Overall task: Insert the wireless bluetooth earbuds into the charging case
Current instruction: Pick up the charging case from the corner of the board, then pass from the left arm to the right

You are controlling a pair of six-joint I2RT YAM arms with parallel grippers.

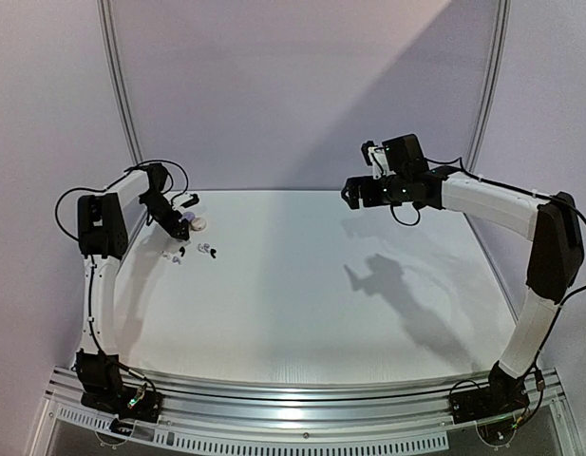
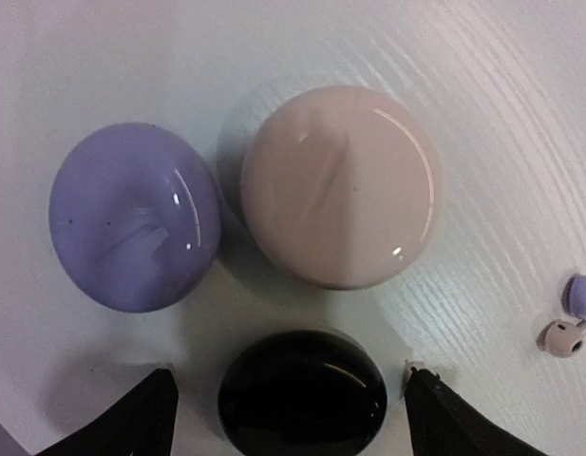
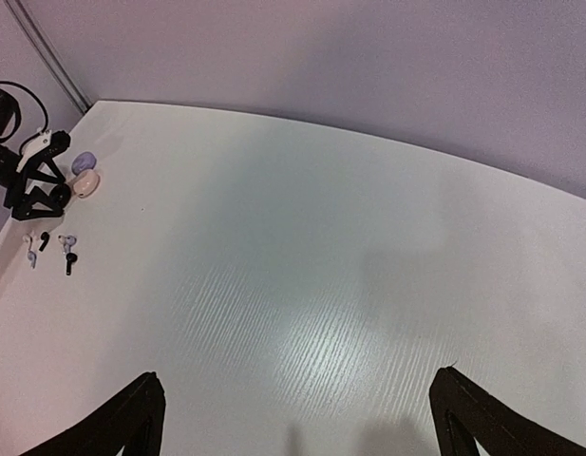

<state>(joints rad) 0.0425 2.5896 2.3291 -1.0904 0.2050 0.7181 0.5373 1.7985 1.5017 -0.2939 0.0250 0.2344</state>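
Observation:
Three closed round cases lie at the table's far left: lavender (image 2: 136, 217), pale pinkish-white (image 2: 340, 185) and black (image 2: 302, 391). My left gripper (image 2: 289, 380) is open and straddles the black case, with a gap on each side. Two tiny earbuds, one lavender (image 2: 579, 294) and one pale (image 2: 561, 337), lie to the right of the cases. In the top view the left gripper (image 1: 181, 228) sits by the white case (image 1: 198, 224), with small buds (image 1: 205, 250) near it. My right gripper (image 3: 299, 375) is open and empty, held high above the table (image 1: 349, 195).
The right wrist view shows the left gripper, the cases and several small black and pale buds (image 3: 66, 249) far off at the left. The table's left edge and a wall rail (image 1: 122, 85) are close to the left arm.

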